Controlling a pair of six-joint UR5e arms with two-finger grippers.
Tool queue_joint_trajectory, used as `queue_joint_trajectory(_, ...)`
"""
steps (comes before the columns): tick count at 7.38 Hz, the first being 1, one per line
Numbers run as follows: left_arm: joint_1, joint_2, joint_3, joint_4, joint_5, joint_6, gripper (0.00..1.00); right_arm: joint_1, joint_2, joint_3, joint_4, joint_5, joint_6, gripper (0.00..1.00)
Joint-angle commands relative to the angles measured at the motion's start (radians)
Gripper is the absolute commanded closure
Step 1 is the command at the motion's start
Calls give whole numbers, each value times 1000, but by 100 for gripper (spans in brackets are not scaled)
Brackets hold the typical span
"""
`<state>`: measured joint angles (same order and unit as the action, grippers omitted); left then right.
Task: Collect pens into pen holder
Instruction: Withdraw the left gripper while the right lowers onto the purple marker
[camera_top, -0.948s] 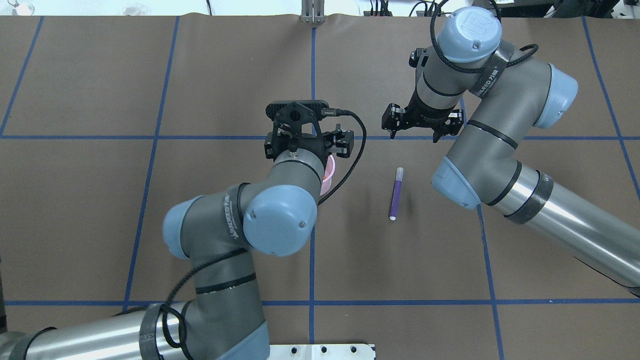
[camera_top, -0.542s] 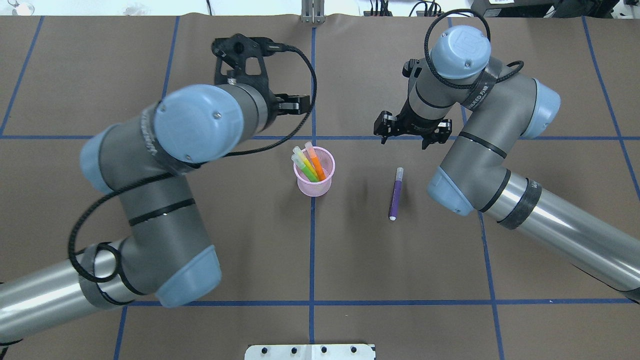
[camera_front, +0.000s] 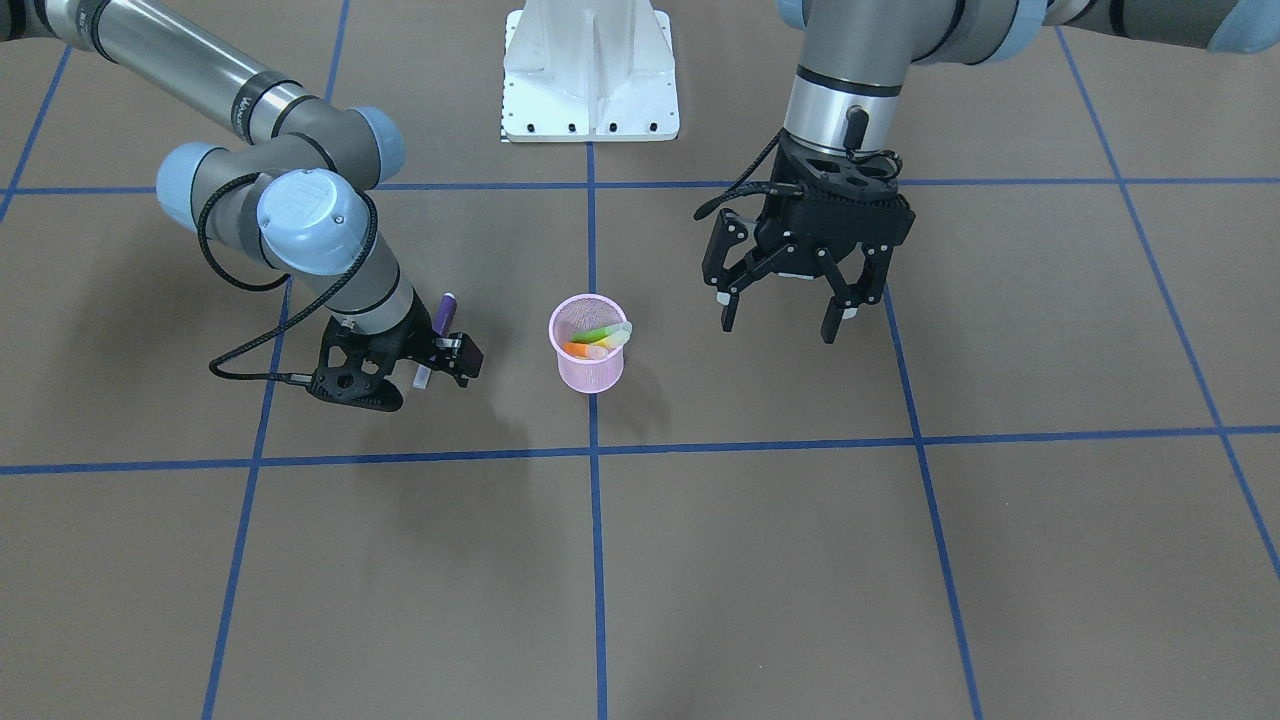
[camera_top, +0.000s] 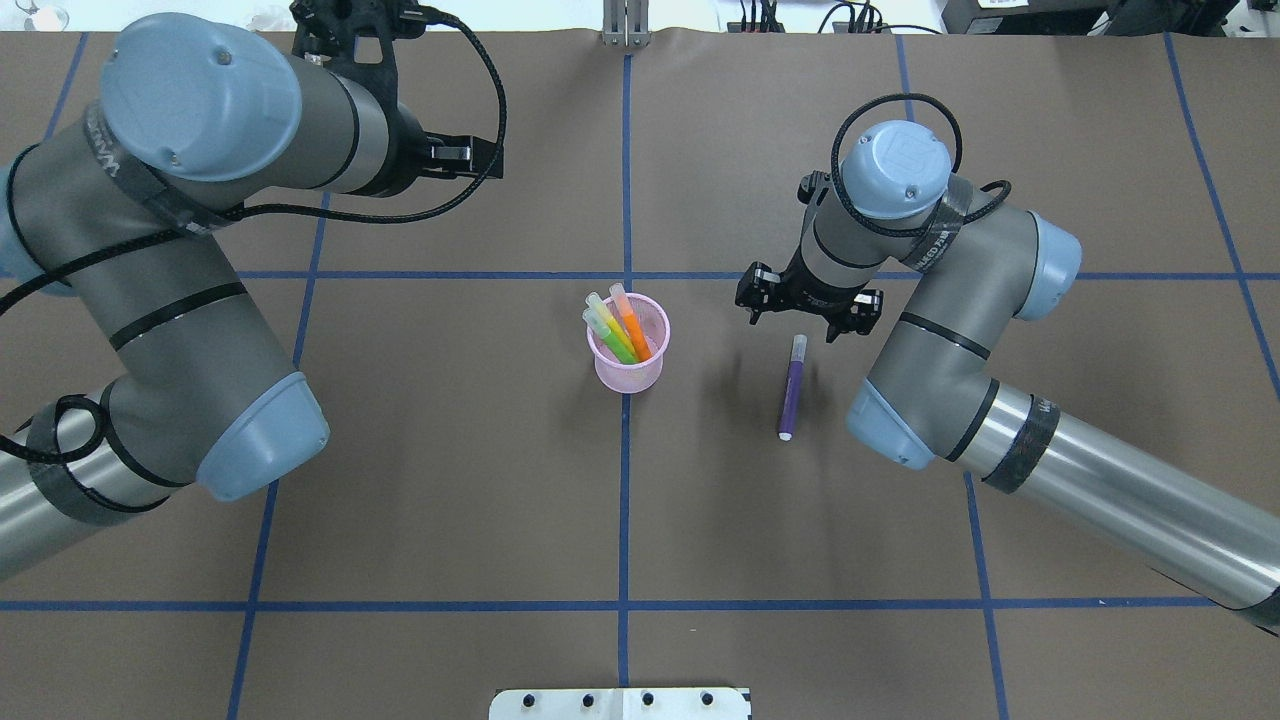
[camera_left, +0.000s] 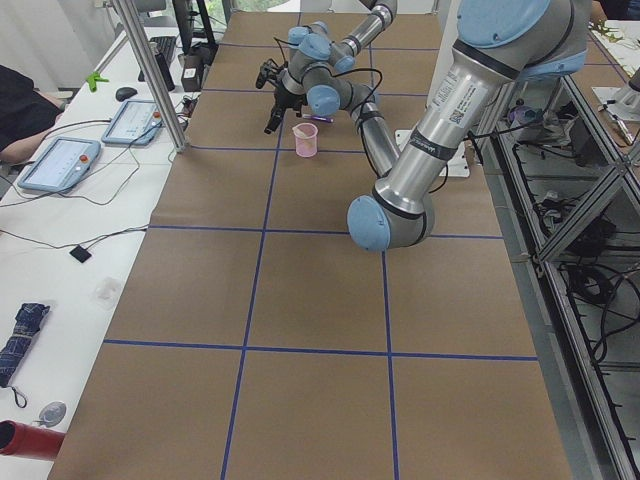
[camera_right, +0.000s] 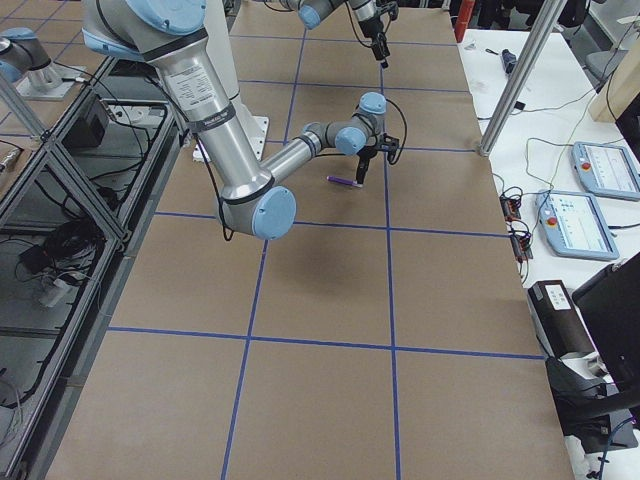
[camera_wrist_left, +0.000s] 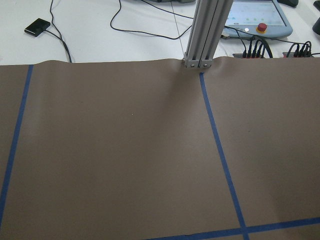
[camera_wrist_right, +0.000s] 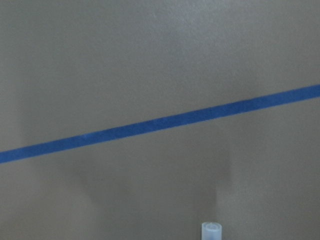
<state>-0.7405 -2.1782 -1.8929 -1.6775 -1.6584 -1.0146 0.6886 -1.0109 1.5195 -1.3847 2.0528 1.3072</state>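
The pink mesh pen holder (camera_top: 628, 368) stands upright at the table's middle, also in the front view (camera_front: 590, 372). It holds the orange pen (camera_top: 634, 328), green pen (camera_top: 618, 342) and yellow pen (camera_top: 598, 314). The purple pen (camera_top: 790, 392) lies flat to its right. My right gripper (camera_top: 797, 322) is open and low over that pen's capped far end, not closed on it. The cap (camera_wrist_right: 212, 231) shows at the bottom of the right wrist view. My left gripper (camera_front: 785, 315) is open and empty, raised, away from the holder.
The white robot base plate (camera_top: 620, 703) sits at the near edge. An aluminium post (camera_wrist_left: 202, 35) stands at the far edge. Blue tape lines (camera_top: 624, 500) cross the brown table cover. The left forearm (camera_top: 170, 300) hangs over the table's left half.
My left arm has swung up and away from over the holder to the far left, uncovering three pens in it. My right gripper has come down toward the purple pen's cap.
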Motion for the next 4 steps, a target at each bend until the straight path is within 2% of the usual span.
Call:
queue_joint_trajectory(1,-5,8,-2,-1,-8,5,0,-17,-17,-2,3,-2,11,9)
queue_joint_trajectory(2,-5,8,-2,-1,-8,5,0,-20,-18,1,3,0,9,16)
queue_joint_trajectory(4,-13,6,3,-4,-8,8,0,-30,-20,-1,1,-2,9,38)
